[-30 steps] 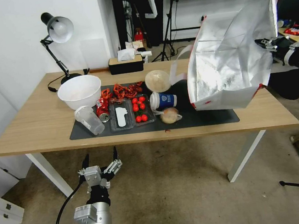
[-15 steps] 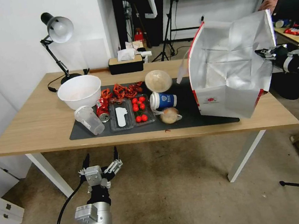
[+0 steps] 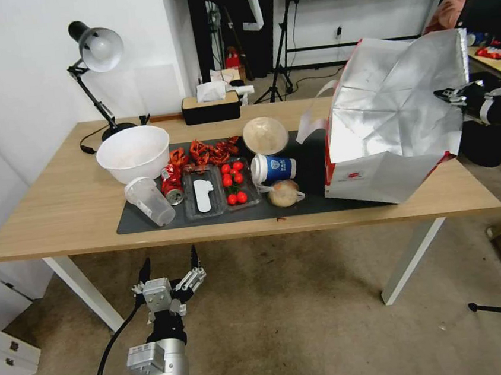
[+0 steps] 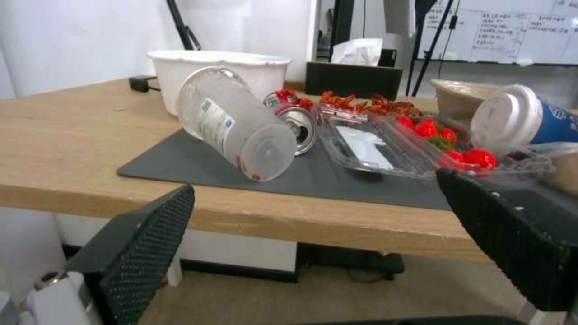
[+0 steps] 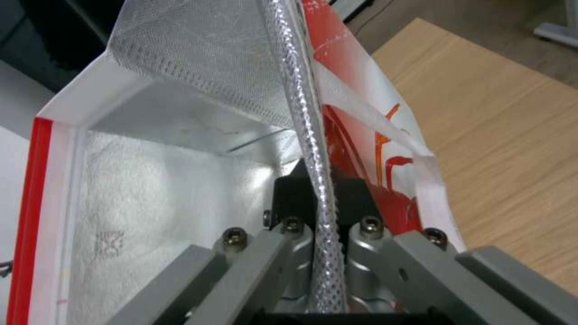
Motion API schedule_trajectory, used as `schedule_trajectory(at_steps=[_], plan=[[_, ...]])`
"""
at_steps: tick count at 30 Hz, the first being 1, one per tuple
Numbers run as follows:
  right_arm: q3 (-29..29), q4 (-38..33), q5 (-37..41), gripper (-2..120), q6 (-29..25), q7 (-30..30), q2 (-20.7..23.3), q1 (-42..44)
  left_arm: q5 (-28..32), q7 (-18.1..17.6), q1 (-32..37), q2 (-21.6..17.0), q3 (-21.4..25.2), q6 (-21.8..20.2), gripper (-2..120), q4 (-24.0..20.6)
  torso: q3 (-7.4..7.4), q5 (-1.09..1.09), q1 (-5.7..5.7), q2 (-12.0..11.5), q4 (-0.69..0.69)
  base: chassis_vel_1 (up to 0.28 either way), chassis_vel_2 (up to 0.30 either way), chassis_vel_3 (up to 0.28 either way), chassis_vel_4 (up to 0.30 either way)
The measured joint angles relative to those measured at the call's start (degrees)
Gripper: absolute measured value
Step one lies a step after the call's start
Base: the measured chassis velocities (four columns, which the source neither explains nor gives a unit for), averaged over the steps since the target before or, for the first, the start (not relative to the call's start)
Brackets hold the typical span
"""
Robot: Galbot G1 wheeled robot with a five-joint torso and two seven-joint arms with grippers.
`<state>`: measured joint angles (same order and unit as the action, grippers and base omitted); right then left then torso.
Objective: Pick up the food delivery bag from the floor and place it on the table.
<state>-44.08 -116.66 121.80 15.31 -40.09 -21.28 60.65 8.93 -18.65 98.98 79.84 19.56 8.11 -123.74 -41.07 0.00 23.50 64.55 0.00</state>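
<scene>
My right gripper (image 5: 316, 198) is clamped on the food delivery bag (image 3: 390, 122) wall, at the frame's right edge. The bag leans at the right of the table (image 3: 44, 215), base touching the top. Crinkled foil lining, thin paper. My left gripper (image 3: 169, 266), lower left, hangs spread apart.

1. The food delivery bag (image 3: 395, 118) shows behind a fingertip of the right gripper in the head view.
2. Beyond that gripper, the bag's foil wall runs off the wrist picture's edge.
3. The bag covers the mat's (image 3: 300, 203) right end.
</scene>
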Motion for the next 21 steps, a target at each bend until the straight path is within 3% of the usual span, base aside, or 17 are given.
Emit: schedule_trajectory(at_steps=[5,8,11,13,19,21], plan=[[0.35,0.61,-1.86,0,0.32,0.18,-0.04,-0.24,0.0,0.0,0.02,-0.08,0.04,0.02,100,0.0,0.0,0.0,0.0,0.0,0.0,0.0,0.0,0.0,0.0],[0.62,1.02,-2.94,6,0.33,0.84,-0.08,-0.29,0.02,0.0,0.04,-0.2,0.12,0.02,100,-0.02,0.0,0.0,0.0,0.0,0.0,0.0,0.0,0.0,0.0],[1.0,2.04,-3.71,23,0.39,2.32,-0.04,-0.44,0.1,0.0,0.05,-0.33,0.2,0.02,100,-0.04,0.0,0.0,0.0,0.0,0.0,0.0,0.0,0.0,0.0],[1.12,2.24,-3.71,25,0.45,2.53,0.02,-0.52,0.1,-0.01,0.06,-0.33,0.2,0.02,100,-0.04,0.0,0.0,0.0,0.0,0.0,0.0,0.0,0.0,0.0],[3.22,3.16,-4.85,54,0.63,3.02,0.09,-1.82,0.06,-0.03,0.03,-0.2,0.01,0.21,100,0.38,0.0,0.0,0.0,0.0,0.0,0.0,0.0,0.0,0.0],[3.37,3.18,-4.98,56,0.63,3.04,0.13,-1.88,0.04,-0.03,0.02,-0.17,-0.02,0.21,100,0.42,0.0,0.0,0.0,0.0,0.0,0.0,0.0,0.0,0.0]])
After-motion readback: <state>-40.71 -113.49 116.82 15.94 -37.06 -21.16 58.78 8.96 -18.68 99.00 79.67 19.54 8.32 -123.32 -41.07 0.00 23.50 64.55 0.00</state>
